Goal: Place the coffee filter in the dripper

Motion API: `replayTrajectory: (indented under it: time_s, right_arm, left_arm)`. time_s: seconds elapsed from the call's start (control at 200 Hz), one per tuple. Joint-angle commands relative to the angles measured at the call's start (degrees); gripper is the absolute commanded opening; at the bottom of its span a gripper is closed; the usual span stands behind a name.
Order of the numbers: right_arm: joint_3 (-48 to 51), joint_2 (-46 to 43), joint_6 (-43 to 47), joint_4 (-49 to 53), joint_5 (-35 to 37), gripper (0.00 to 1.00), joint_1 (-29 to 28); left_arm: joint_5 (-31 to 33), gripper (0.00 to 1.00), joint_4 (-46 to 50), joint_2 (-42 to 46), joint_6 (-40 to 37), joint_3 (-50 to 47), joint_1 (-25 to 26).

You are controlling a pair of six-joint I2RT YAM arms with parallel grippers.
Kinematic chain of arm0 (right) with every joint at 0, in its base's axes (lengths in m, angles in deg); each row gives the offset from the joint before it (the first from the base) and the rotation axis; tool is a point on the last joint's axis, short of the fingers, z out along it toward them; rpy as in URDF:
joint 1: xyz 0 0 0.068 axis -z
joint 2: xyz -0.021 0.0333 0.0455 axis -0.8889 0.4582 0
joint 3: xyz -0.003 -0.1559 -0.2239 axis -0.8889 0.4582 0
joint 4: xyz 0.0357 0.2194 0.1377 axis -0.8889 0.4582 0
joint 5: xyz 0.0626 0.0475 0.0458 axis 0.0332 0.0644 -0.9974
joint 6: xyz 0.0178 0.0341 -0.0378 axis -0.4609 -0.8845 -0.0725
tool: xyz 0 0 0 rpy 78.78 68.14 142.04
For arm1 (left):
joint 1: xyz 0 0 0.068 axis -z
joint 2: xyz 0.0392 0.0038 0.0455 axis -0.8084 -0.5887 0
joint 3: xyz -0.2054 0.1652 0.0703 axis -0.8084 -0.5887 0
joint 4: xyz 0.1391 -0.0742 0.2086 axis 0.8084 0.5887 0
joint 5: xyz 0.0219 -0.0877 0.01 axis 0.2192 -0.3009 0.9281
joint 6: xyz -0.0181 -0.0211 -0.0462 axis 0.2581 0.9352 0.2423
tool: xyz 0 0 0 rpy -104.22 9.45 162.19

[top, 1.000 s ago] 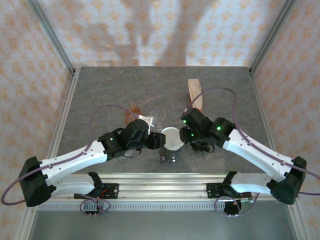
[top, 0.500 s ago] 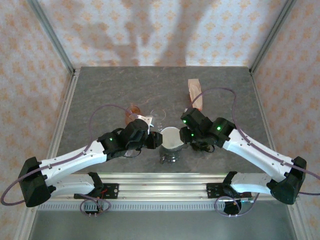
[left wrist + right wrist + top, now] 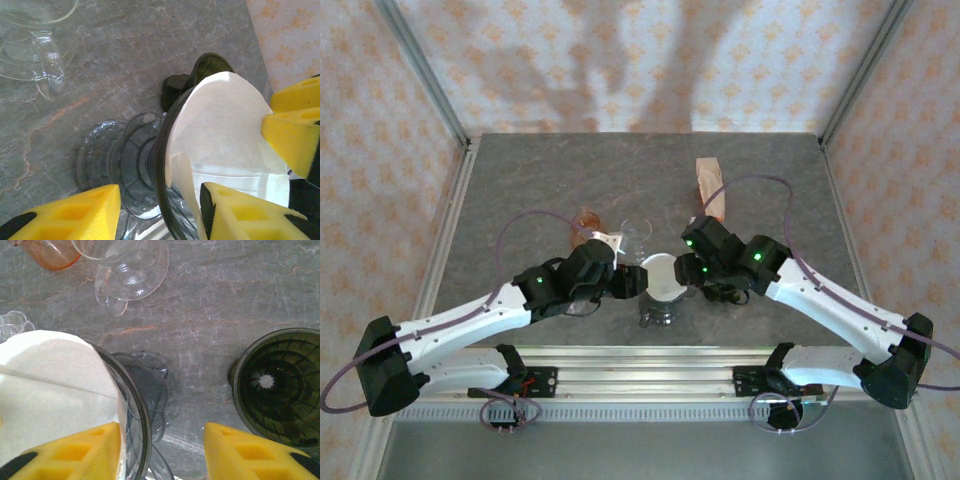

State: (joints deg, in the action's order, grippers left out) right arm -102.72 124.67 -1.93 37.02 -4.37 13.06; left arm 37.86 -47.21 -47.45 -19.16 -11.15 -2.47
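Note:
The white paper coffee filter [image 3: 662, 274] sits inside the clear dripper [image 3: 657, 310], which has a dark rim, at the near middle of the table. In the left wrist view, the filter [image 3: 225, 125] lines the dripper's [image 3: 135, 170] bowl. My left gripper [image 3: 160, 192] is open and straddles the rim, one finger outside the wall and one inside against the paper. My right gripper [image 3: 161, 429] is open too. Its left finger is over the filter [image 3: 50, 380] at the dripper's [image 3: 142, 405] rim, and its right finger hangs over bare table.
A dark green dripper [image 3: 275, 385] stands just right of the clear one. Behind them are a glass pitcher [image 3: 638, 235] and an orange cup [image 3: 586, 220]. A brown paper pack [image 3: 710, 185] lies further back. The metal rail runs along the near edge.
The right gripper's jaws have opened at the dripper rim. The left gripper's jaws have stayed about as open as before. The filter stays in the dripper, and both arms have barely shifted.

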Motion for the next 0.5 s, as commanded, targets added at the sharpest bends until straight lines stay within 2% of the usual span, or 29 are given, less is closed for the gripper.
replayTrajectory:
  time_s: [0.0,0.265,0.49]
  right_arm:
    - [0.3,-1.1,-0.6,0.4,1.1,0.53,0.1]
    - [-0.6,-2.1,-0.9,0.6,1.7,0.63,0.1]
    - [-2.0,-3.5,-0.9,1.4,3.3,0.63,0.1]
  left_arm:
    - [1.6,0.49,0.4,1.9,0.4,-0.5,-0.3]
    - [1.7,0.54,0.3,2.6,0.6,-0.2,-0.3]
    - [2.7,0.57,1.3,4.1,0.4,0.3,-0.3]
